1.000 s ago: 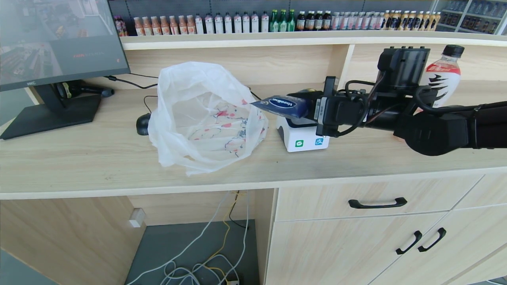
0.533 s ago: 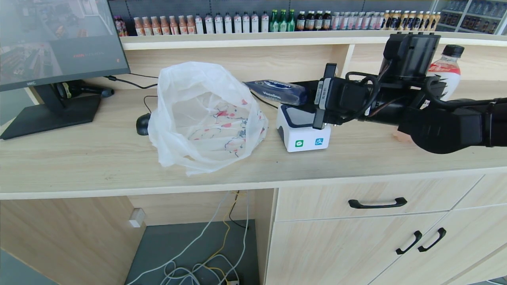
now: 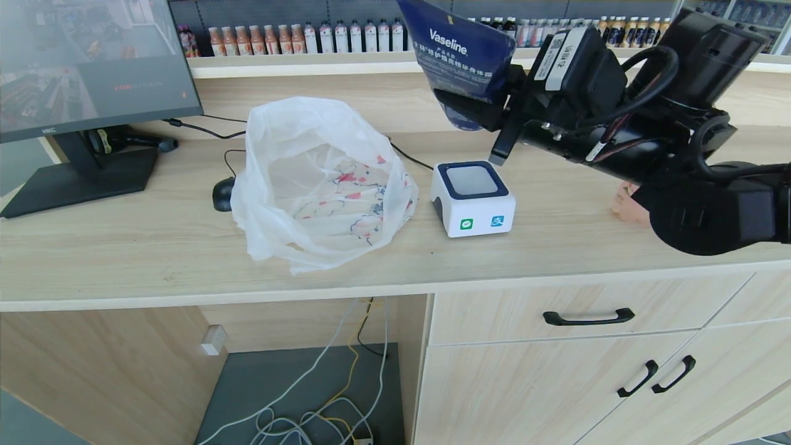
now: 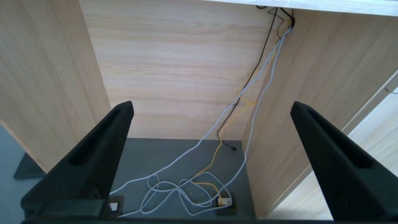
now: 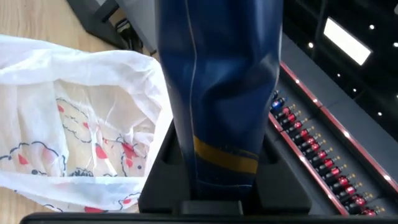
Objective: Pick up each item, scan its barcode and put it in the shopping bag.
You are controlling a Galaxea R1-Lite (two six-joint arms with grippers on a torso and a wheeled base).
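Observation:
My right gripper [image 3: 494,108] is shut on a dark blue pouch [image 3: 460,52], held high above the counter, up and to the right of the white plastic shopping bag [image 3: 321,179]. The pouch [image 5: 217,93] hangs between the right fingers [image 5: 161,168], with the bag's open mouth [image 5: 81,124] down to its left. The white barcode scanner [image 3: 473,198] sits on the counter right of the bag, below the gripper. My left gripper [image 4: 211,162] is open in front of the counter, nothing between its fingers.
A monitor [image 3: 93,62] on a black stand is at the counter's left, with a mouse [image 3: 222,193] beside the bag. A pink item [image 3: 627,204] lies behind my right arm. Bottles line the back shelf [image 3: 371,59]. Cables [image 4: 205,180] lie on the floor below.
My right gripper has lifted the blue pouch from just over the scanner to well above it and tilted it upright. The bag and scanner have stayed put.

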